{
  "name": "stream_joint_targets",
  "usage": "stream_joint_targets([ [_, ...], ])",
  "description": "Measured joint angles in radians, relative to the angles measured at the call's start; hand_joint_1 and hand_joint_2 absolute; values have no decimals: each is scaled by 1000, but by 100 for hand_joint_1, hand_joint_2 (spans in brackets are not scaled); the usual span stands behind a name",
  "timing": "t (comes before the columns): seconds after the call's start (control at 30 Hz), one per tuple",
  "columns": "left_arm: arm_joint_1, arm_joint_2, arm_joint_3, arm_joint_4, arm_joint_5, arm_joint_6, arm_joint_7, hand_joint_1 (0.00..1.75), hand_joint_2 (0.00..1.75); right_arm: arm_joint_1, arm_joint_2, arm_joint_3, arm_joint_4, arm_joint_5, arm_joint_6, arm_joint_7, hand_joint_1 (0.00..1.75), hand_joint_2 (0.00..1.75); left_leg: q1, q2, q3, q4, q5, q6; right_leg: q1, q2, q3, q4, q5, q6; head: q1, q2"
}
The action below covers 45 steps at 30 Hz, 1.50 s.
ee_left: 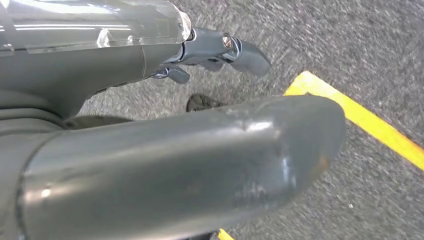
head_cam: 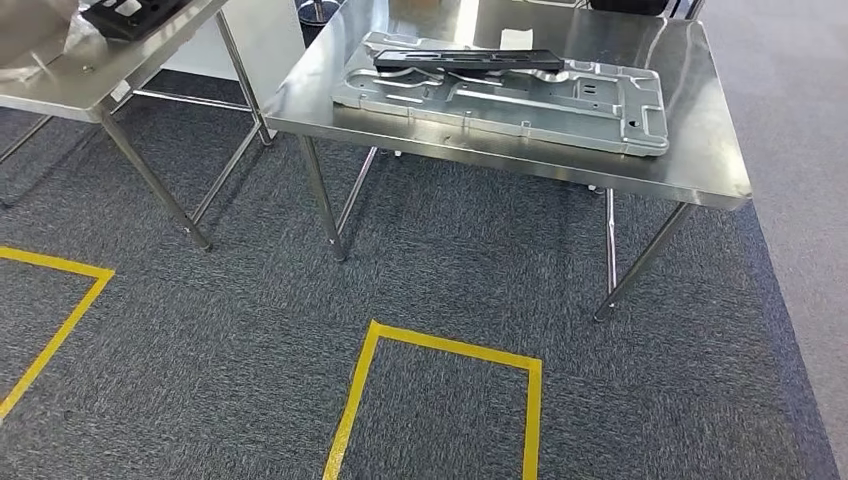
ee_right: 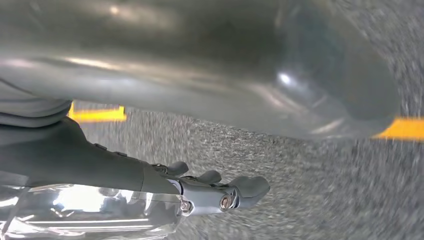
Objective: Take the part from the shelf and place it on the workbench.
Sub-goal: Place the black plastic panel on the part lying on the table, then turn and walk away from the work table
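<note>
Flat black part (head_cam: pixel 467 61) atop silver panel (head_cam: pixel 505 94) on steel workbench (head_cam: pixel 700 170)

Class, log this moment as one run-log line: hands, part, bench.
left hand: empty, over carpet | right hand: empty, over carpet | black part: on metal panel | workbench: ahead

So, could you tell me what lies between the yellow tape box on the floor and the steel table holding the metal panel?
In the head view, only bare grey carpet separates the yellow tape box from the steel table; its legs stand just beyond.
</note>
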Motion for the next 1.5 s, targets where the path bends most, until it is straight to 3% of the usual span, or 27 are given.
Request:
stream_joint_targets([
  [0.03,0,0,0,0,-1,0,0,0,0,0,-2,8,3,12,0,4,0,0,3,-9,-3,-5,8,8,-2,24,-10,23,-20,5,1,0],
  [0.1,-1,-1,0,0,-3,1,0,0,0,3,-7,23,9,31,1,12,0,0,5,-27,-14,-8,22,20,-5,81,-57,132,-94,13,3,0],
  [0.17,0,-1,0,0,-3,1,1,0,0,7,-9,33,15,42,1,18,0,0,3,-50,-27,-5,31,22,-7,97,-109,260,-151,16,4,0],
  [0.2,1,-1,0,0,-4,1,1,0,0,9,-11,37,18,48,1,21,0,0,3,-62,-32,-3,34,21,-7,99,-115,282,-151,16,4,0],
  [0.23,3,-1,0,0,-4,1,2,0,0,10,-13,42,20,57,2,26,0,0,3,-75,-35,1,36,20,-7,100,-100,263,-131,16,4,0],
  [0.27,3,-2,0,0,-5,1,3,0,0,10,-15,47,22,66,6,31,0,0,4,-87,-37,5,37,18,-8,105,-67,205,-97,15,4,0],
  [0.33,3,-3,0,0,-6,2,6,0,0,13,-19,58,26,83,18,41,0,0,3,-107,-44,17,35,12,-11,140,7,63,-43,9,4,0],
  [0.4,0,-3,0,0,-8,4,9,0,0,13,-21,65,30,97,35,52,0,0,1,-124,-56,28,34,1,-11,165,35,-2,-31,1,3,0],
  [0.47,0,-3,0,0,-10,6,14,0,0,10,-21,72,33,109,54,65,0,0,0,-139,-66,31,38,-10,-10,150,34,-5,-30,-9,3,0],
  [0.53,2,-2,0,0,-14,7,18,0,0,10,-21,78,37,117,74,79,0,0,1,-119,-80,59,18,-20,-14,128,34,-10,-25,-23,-1,0],
  [0.63,0,-2,0,0,-18,8,23,0,0,13,-23,83,43,126,100,94,0,0,6,-64,-160,239,-82,-35,-14,88,30,-12,-22,-35,-10,0],
  [0.7,1,-2,0,0,-18,8,25,0,0,14,-23,85,46,128,108,99,0,0,12,-55,-199,329,-110,-42,-13,62,28,-10,-23,-35,-10,0],
  [0.73,2,-2,0,0,-18,8,25,0,0,13,-23,85,47,128,109,99,0,0,14,-52,-190,317,-95,-43,-13,50,28,-9,-24,-34,-10,0],
  [0.8,4,-2,0,0,-18,8,25,0,0,11,-23,86,49,129,111,101,0,0,16,-28,-117,183,-28,-41,-13,29,32,-8,-26,-30,-10,0],
  [0.87,1,-2,0,0,-19,8,26,0,0,10,-23,87,51,131,117,105,0,0,10,3,-55,60,10,-33,-9,11,36,-8,-29,-21,-10,0],
  [0.9,0,-2,0,0,-20,8,27,0,0,9,-23,88,51,133,122,108,0,0,7,9,-46,36,13,-28,-8,3,38,-7,-30,-15,-9,0],
  [0.97,1,-2,0,0,-23,8,28,0,0,5,-24,89,52,137,138,117,0,0,4,-6,-50,31,15,-16,-6,-10,41,-9,-29,-2,-7,0],
  [1.0,3,-2,0,0,-25,8,29,0,0,2,-24,89,52,139,149,123,0,0,6,-15,-50,27,20,-10,-8,-5,43,-7,-33,5,-7,0],
  [1.07,3,-2,-1,0,-29,8,30,0,0,0,-26,90,54,144,177,137,0,0,10,-32,-49,19,30,6,-12,38,23,42,-73,14,-4,0],
  [1.13,1,-2,-1,0,-34,7,30,0,0,2,-28,90,58,149,209,149,0,0,8,-49,-55,18,37,15,-13,85,-36,167,-145,15,-1,0],
  [1.2,1,-2,-1,0,-37,6,30,0,0,4,-29,90,61,157,231,157,0,0,4,-72,-60,20,39,18,-13,96,-89,274,-179,14,0,0],
  [1.23,2,-2,-2,0,-37,5,31,0,0,4,-29,90,62,160,236,159,0,0,2,-85,-61,21,40,18,-13,98,-91,276,-164,12,0,0],
  [1.27,3,-2,-2,0,-38,5,31,0,0,4,-29,90,63,163,239,160,0,0,1,-100,-61,23,40,18,-13,102,-73,237,-132,9,0,0],
  [1.33,2,-3,-2,0,-39,4,32,0,0,5,-30,90,64,168,241,161,0,0,-1,-125,-62,30,39,15,-13,136,-9,99,-60,-1,0,0],
  [1.37,1,-3,-2,0,-39,4,33,0,0,5,-32,91,64,171,244,161,0,0,-2,-136,-64,33,39,11,-13,155,14,45,-41,-5,-1,0],
  [1.43,0,-4,-3,0,-40,5,33,0,0,2,-34,91,65,179,250,159,0,0,-1,-155,-72,36,40,-1,-10,172,31,4,-37,-10,-1,0],
  [1.5,2,-3,-3,0,-40,6,34,0,0,-2,-34,93,66,185,253,156,0,0,2,-171,-78,37,42,-14,-11,148,34,-4,-32,-17,0,0],
])
